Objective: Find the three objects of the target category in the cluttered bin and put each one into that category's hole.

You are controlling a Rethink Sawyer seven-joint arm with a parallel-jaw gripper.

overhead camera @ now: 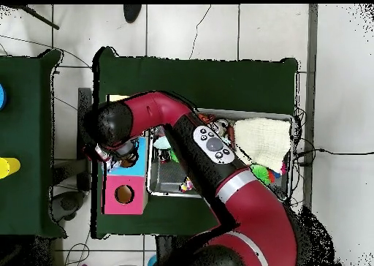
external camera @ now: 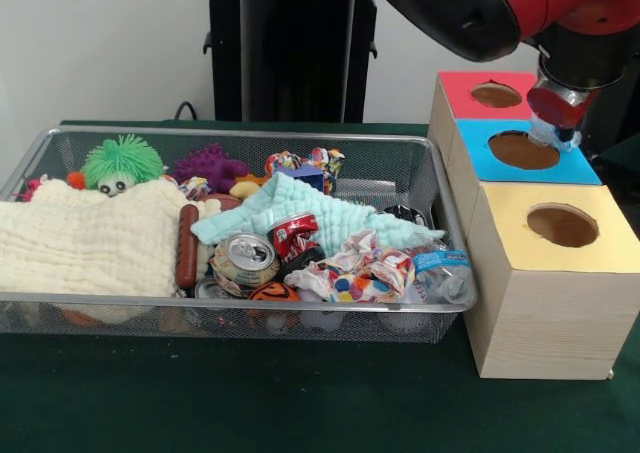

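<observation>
The wire-mesh bin (external camera: 240, 300) lies left of three wooden boxes. My gripper (external camera: 556, 123) hangs from the red arm over the right side of the blue-topped box (external camera: 480, 158). It is shut on a crushed clear water bottle (external camera: 557, 136), held just right of the blue top's round hole (external camera: 523, 150). A second crushed bottle with a blue label (external camera: 445, 271) lies in the bin's near right corner. No third bottle shows. In the overhead view the arm covers the gripper, and only part of the blue top (overhead camera: 117, 168) shows.
The red-topped box (external camera: 455, 91) stands behind the blue one and the yellow-topped box (external camera: 600, 243) in front. The bin holds a cream cloth (external camera: 80, 238), a mint cloth (external camera: 310, 208), crushed cans (external camera: 245, 253), crumpled wrappers (external camera: 365, 273), a green spiky toy (external camera: 122, 161) and a purple one (external camera: 208, 163).
</observation>
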